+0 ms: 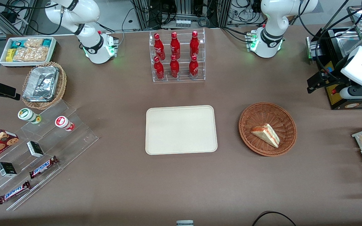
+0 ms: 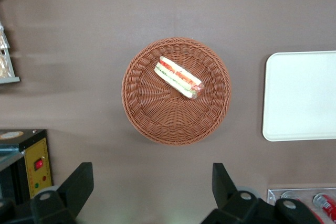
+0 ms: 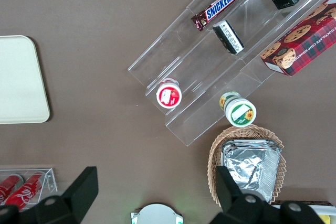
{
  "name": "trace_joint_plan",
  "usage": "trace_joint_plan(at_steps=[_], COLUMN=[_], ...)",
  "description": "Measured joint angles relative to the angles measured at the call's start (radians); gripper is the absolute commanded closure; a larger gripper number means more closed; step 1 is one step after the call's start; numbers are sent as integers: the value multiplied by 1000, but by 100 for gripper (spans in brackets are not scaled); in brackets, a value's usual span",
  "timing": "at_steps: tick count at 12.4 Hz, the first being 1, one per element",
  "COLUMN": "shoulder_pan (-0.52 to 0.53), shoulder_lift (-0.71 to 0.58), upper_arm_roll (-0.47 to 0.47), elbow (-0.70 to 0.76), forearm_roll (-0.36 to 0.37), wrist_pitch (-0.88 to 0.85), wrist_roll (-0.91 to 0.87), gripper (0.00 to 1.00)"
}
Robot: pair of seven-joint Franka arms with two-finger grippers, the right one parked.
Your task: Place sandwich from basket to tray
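currently pre-grasp, nothing lifted. sandwich (image 1: 266, 135) lying on its side in the basket (image 1: 286, 119), off-centre, toward the rim nearest the front camera; filling layers exposed along the long edge. looks film-wrapped at one end in the wrist view, not certain. basket on bare bench between the tray (image 1: 181, 130) and the working arm's end of the bench, near the tray but not touching it. tray with nothing on it, mid-bench.

gripper (image 2: 148, 192) hanging high above the bench, well outside the basket rim, not yet over the sandwich. jaws spread wide, nothing between them; both fingers (image 2: 77, 184) visible in the wrist view, well apart.

risks noted, judged from this layout only:
- wedge is soft and tapered; closing across the thin point likely to squeeze it out or tilt it. better across the flat bread faces, which means rotating to match the diagonal lie.
- wedge sits on the sloped weave near the wall; a finger descending on that side may catch the wicker and drag or tip the basket.
- light basket, not fixed; any snag could lift it with the sandwich.
- if wrapped, film may slip in the grip during transfer.

no obstacle on the path to the tray.
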Motion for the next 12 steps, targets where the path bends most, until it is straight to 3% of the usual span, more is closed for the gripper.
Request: trace_joint_plan(at_steps=[6, 9, 12], shoulder_pan=[-2, -22, -39], shoulder_lift=[22, 100, 152], upper_arm_roll=[4, -6, -10], elbow=[-12, -114, -253], forearm_roll=[44, 73, 92], wrist_pitch=[-1, 182, 419], wrist_roll=[-12, -140, -381], gripper=[0, 0, 0])
